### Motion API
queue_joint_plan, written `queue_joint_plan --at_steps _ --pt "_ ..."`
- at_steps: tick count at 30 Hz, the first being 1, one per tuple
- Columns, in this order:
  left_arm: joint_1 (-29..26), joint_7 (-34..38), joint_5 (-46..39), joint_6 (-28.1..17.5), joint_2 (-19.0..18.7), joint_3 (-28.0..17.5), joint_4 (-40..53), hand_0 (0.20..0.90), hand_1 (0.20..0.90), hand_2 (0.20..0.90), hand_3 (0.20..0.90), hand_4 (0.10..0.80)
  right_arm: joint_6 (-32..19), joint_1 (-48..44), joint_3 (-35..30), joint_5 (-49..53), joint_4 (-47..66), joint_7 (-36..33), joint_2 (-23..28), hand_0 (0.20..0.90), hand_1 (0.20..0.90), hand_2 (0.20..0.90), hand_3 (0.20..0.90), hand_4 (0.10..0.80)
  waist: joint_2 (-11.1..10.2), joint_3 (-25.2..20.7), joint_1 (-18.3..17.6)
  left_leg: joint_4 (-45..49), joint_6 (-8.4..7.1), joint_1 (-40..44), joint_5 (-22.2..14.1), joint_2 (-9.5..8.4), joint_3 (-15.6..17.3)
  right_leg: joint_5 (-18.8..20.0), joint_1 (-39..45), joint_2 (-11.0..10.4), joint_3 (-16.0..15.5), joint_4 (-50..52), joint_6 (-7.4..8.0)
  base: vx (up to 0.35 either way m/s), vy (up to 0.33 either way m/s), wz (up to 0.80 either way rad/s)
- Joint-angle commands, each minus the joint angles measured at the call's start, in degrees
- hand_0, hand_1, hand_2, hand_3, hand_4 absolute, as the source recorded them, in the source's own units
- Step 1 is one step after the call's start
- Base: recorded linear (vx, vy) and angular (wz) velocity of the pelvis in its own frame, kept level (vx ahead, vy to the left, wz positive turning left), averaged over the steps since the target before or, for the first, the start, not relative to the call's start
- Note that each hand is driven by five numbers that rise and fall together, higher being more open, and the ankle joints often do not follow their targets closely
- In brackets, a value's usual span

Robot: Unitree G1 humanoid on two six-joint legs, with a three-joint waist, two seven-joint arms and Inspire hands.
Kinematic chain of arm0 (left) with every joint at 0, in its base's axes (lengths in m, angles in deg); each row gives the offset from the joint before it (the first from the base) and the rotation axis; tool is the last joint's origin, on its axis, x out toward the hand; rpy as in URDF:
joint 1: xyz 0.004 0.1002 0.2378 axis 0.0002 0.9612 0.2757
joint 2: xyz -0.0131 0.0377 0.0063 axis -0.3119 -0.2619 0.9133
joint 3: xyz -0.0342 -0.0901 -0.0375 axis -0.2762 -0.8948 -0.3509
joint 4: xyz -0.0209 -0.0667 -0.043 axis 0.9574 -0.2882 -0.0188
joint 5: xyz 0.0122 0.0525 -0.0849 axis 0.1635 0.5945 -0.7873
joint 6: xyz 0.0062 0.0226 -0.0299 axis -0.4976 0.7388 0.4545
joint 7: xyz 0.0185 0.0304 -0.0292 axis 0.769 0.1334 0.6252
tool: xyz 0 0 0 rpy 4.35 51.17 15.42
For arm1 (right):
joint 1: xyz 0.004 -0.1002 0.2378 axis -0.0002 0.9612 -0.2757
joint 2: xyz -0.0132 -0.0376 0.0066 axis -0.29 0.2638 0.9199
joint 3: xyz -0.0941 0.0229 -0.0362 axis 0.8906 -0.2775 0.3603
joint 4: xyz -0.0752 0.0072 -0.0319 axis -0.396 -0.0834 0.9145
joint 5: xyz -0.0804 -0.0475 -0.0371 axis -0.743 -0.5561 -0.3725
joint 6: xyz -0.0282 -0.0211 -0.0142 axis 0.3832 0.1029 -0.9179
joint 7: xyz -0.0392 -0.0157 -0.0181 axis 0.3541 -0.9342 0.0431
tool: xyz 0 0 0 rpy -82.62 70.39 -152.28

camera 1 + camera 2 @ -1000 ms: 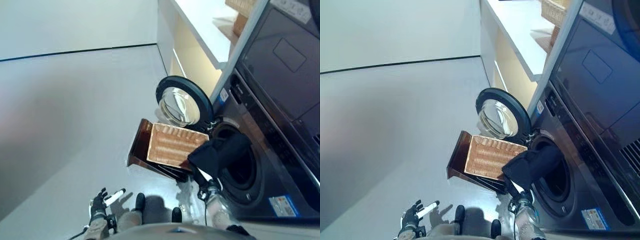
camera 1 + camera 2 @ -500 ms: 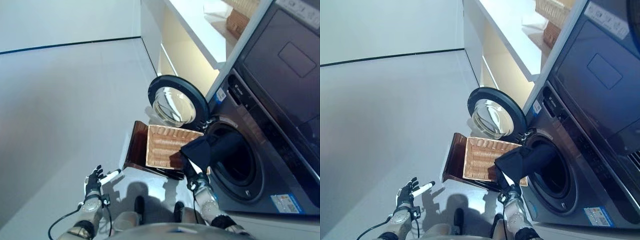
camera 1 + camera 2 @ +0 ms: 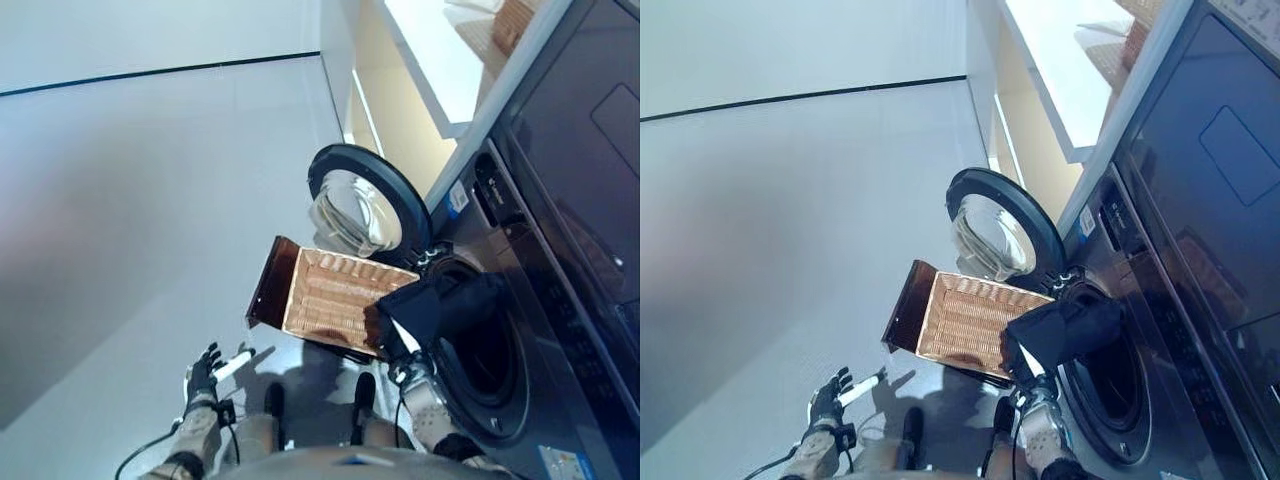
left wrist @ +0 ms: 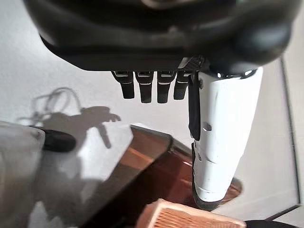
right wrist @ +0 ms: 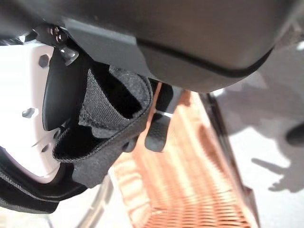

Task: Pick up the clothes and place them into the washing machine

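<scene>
Gripping a black garment (image 3: 440,305), the right hand (image 3: 412,372) sits low beside the washing machine (image 3: 520,330), and the cloth stretches up from it over the rim of the round drum opening (image 3: 480,360). The eye views show where the garment lies (part of it across the near right corner of the wicker basket (image 3: 965,320), part at the mouth of the drum), but they do not show how the hand holds it. The right wrist view does: a fold of the black cloth (image 5: 104,128) is pinched between the white-covered thumb (image 5: 28,114) and the curled dark fingers (image 5: 159,128), with the basket's orange weave just beyond.

The basket rests on a dark brown stand (image 3: 268,285) on the grey floor (image 3: 130,200), just in front of the machine's open round door (image 3: 365,205), whose glass faces the room. A pale counter (image 3: 1070,70) runs along above the machine's left side.

The left hand (image 3: 208,372) hangs well apart from all this over the floor. Its own wrist view shows the fingers (image 4: 142,88) straight and apart, the white-covered thumb (image 4: 223,137) extended, holding nothing; past them lies a corner of the brown stand and an edge of the basket.
</scene>
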Motion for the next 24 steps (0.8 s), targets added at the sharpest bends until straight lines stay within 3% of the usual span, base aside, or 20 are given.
queue_joint_plan --at_steps 1,3,4,6,9,13,24 --pt "-0.18 0.27 -1.41 -3.53 -2.37 0.03 1.93 0.9 0.9 0.9 0.9 0.8 -4.47 -2.91 0.88 1.49 5.68 2.6 -0.38 0.2 0.2 0.2 0.2 0.3 1.52 -0.81 1.67 -15.01 3.14 -1.72 3.21 1.46 -0.08 -6.17 -0.51 1.55 2.81 3.93 1.45 0.163 0.115 -0.42" --pt "-0.19 0.33 -1.16 -3.58 -2.23 0.52 1.52 0.9 0.9 0.9 0.9 0.8 -4.58 -3.45 1.14 1.2 5.2 2.35 -0.4 0.2 0.2 0.2 0.2 0.3 1.91 -1.05 2.08 -17.81 3.16 -0.79 4.39 1.82 0.2 -6.49 -0.57 1.97 3.45 3.8 1.45 0.107 0.132 -0.69" --pt "0.52 0.43 -1.1 -3.67 -2.07 0.67 1.91 0.9 0.9 0.9 0.9 0.8 -4.41 -4.05 1.18 0.78 5.03 2.51 -0.69 0.2 0.2 0.2 0.2 0.3 2.44 -1.22 2.21 -18.54 3.79 -0.63 4.44 1.13 -0.86 -7.14 -1.65 2.13 4.87 4.41 1.32 0.036 0.173 -0.86" --pt "0.78 0.62 -0.86 -3.86 -2.15 0.67 2.09 0.9 0.9 0.9 0.9 0.8 -4.55 -4.34 1.16 0.61 4.77 2.57 -0.68 0.2 0.2 0.2 0.2 0.3 2.46 -1.06 2.26 -17.62 4.09 -0.93 4.05 0.67 0.09 -7.13 -2.32 1.66 5.35 4.92 1.42 0.033 0.162 -0.61" --pt "1.18 0.7 -1.41 -4.54 -2.77 0.09 2.91 0.9 0.9 0.9 0.9 0.8 -4.71 -5.67 1.35 0.61 4.85 2.84 -0.96 0.2 0.2 0.2 0.2 0.3 3.66 0.65 3.5 -16.41 5.48 -0.85 2.63 -0.54 4.25 -6.58 -5.31 -0.45 7.13 8.05 2.56 0.033 0.303 -0.45" --pt "0.34 0.9 -3.79 -6.03 -3.44 -0.43 4.94 0.9 0.9 0.9 0.9 0.8 -5.42 -8.31 1.9 1.05 4.76 2.59 -1.41 0.2 0.2 0.2 0.2 0.3 4.54 3.08 5.43 -16.42 5.5 -1.99 2.76 -0.22 8.21 -3.32 -10.31 -2.31 2.58 8.72 2.89 -0.072 0.105 -1.08" --pt "0.92 0.31 -6.61 -7.74 -1.82 0.54 11.11 0.9 0.9 0.9 0.9 0.8 -8.51 -12.72 0.52 1.69 5.4 0.54 -0.4 0.2 0.2 0.2 0.2 0.3 6.9 4.89 4.96 -16.35 5.6 -6.31 2.89 -1.53 6.07 -3.17 -13.08 -2.98 1.45 7.01 2.77 -0.009 -0.003 0.02"
